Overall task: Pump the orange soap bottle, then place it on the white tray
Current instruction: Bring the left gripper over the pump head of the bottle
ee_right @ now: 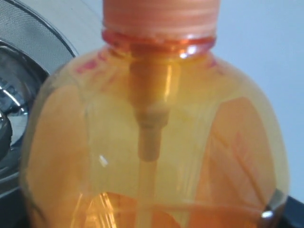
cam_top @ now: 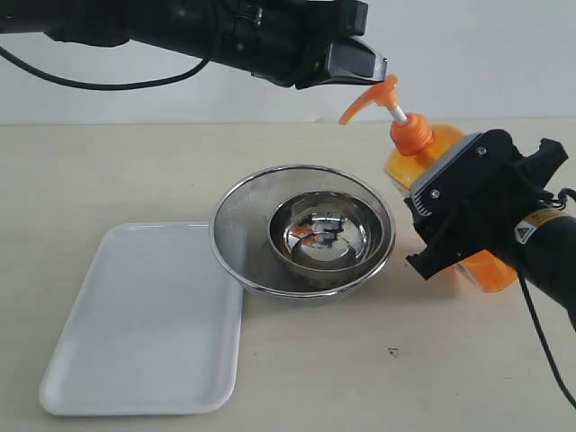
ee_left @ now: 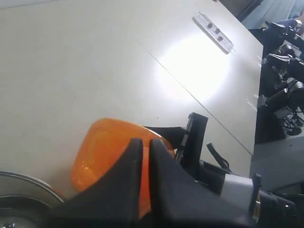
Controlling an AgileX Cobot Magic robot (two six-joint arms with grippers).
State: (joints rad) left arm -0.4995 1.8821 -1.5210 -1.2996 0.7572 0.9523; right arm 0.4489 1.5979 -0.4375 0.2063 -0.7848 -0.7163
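**Markings.** No brand or text can be read. The bottle (cam_top: 430,155) shows only faint red print at its shoulder in the right wrist view, too blurred to read. A yellow warning sticker (cam_top: 533,227) sits on the right arm; its writing is too small to read.

**Surface and room.** The worktop (cam_top: 108,171) is plain beige and matt, with one small dark speck (cam_top: 393,352) near the front. A pale wall (cam_top: 468,54) stands behind it. The left wrist view shows strong glare on the worktop, a seam line, a clear strip with two screws (ee_left: 213,32), and dark equipment (ee_left: 282,71) beyond the edge.

**Task items.** The bottle is at the right of the worktop, leaning with its pump head (cam_top: 371,99) toward the left. The tray (cam_top: 135,333) lies flat at the near left, well apart from the bottle.

**End effectors.** The right end effector (cam_top: 441,216) is clamped around the bottle's body. The left end effector (cam_top: 364,61) has its fingers (ee_left: 123,180) pressed together, holding nothing, just above the pump head; contact cannot be confirmed.

**Obstructions.** A steel mesh sieve (cam_top: 238,225) with a polished bowl (cam_top: 355,238) nested inside it stands between bottle and tray, its rim touching or overlapping the tray's far right corner.
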